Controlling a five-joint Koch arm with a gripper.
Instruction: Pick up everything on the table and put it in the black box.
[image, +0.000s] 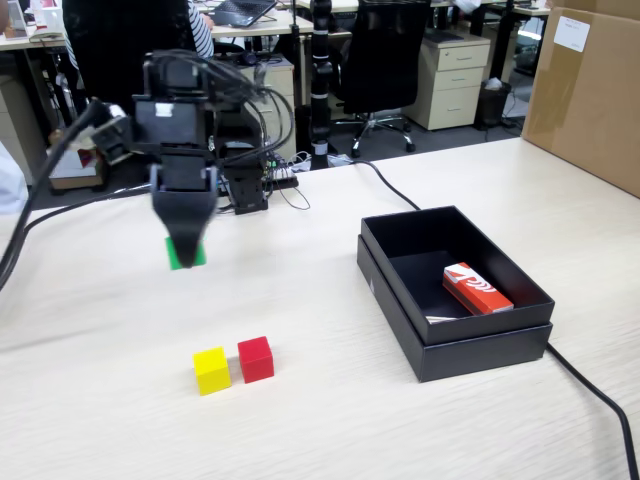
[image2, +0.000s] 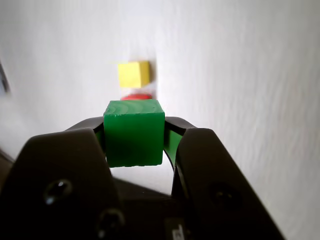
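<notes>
My gripper (image: 186, 248) is shut on the green cube (image: 186, 253), which hangs clear of the pale wood table (image: 320, 420) at the left. In the wrist view the green cube (image2: 134, 132) sits squarely between the two black jaws of the gripper (image2: 134, 131). Below it on the table lie the yellow cube (image: 211, 370) and the red cube (image: 256, 359), side by side and almost touching. The wrist view shows the yellow cube (image2: 134, 74) and a sliver of the red cube (image2: 136, 97) past the green one. The black box (image: 452, 292) stands open at the right.
A red-and-white flat packet (image: 477, 288) lies inside the black box. A big brown carton (image: 588, 90) stands at the far right. A black cable (image: 590, 385) runs along the table past the box. Wires and the arm's base (image: 245, 180) sit behind the gripper.
</notes>
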